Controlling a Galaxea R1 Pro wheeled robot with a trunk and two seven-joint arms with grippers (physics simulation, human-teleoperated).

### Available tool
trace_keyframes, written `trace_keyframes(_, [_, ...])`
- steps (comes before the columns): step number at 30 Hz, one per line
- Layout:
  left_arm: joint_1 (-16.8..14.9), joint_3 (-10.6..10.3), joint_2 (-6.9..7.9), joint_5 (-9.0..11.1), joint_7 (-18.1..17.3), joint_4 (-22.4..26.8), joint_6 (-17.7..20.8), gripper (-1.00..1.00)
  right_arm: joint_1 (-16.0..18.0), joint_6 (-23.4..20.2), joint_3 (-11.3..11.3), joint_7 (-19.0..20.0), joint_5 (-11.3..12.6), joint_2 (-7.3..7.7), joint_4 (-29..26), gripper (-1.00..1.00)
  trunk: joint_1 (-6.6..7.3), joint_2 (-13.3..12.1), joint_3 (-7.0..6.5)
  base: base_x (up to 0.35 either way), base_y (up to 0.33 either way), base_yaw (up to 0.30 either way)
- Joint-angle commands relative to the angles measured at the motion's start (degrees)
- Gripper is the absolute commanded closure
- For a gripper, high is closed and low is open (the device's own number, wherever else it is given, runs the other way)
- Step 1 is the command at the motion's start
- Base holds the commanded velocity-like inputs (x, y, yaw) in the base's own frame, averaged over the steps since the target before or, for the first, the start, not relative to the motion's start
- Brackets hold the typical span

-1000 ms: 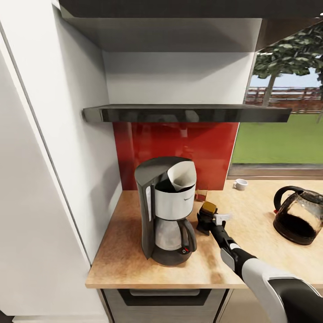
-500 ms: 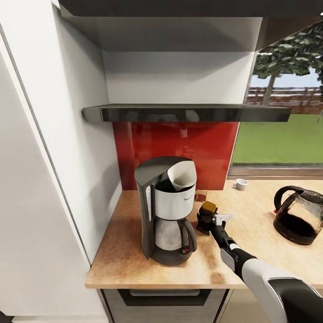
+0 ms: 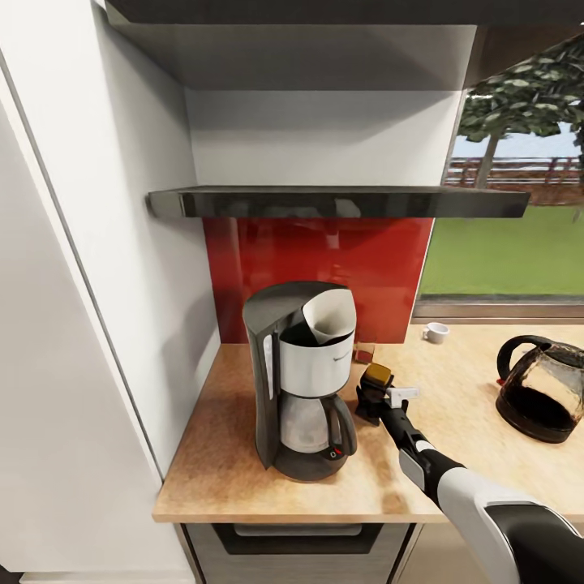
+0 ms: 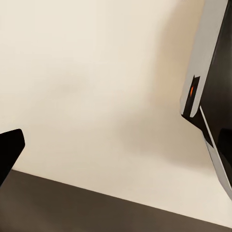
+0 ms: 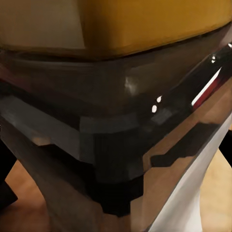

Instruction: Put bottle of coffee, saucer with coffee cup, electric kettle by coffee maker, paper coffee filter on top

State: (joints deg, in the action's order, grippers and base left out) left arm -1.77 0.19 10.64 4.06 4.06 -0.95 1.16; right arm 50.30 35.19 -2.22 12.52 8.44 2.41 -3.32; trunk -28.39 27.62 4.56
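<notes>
My right gripper (image 3: 374, 396) is clamped on the coffee jar (image 3: 377, 376), set on the counter (image 3: 227, 462) just beside the coffee maker (image 3: 304, 381). The jar stands upright, yellow top up. Opening unevenly could tip it (my left jaws' state I cannot tell).

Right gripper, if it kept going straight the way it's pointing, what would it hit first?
The right gripper is already around the bottle of coffee. Beyond it, probably the small tan item by the red backsplash, though depth is unclear.
</notes>
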Motion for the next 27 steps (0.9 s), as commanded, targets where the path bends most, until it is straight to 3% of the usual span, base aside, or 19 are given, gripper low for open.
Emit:
trace_keyframes(1, [-0.1,0.0,0.0,0.4,0.1,-0.1,0.1,-1.0,0.1,0.1,-0.2,0.4,0.6,0.0,0.1,-1.0,-0.03,0.1,0.11,0.0,0.0,0.0])
trace_keyframes(27, [-0.1,-0.2,-0.12,0.3,0.0,0.0,0.1,-1.0,0.0,0.1,-0.2,0.4,0.6,-0.04,0.1,-1.0,-0.03,0.1,0.11,-0.03,-0.002,0.0])
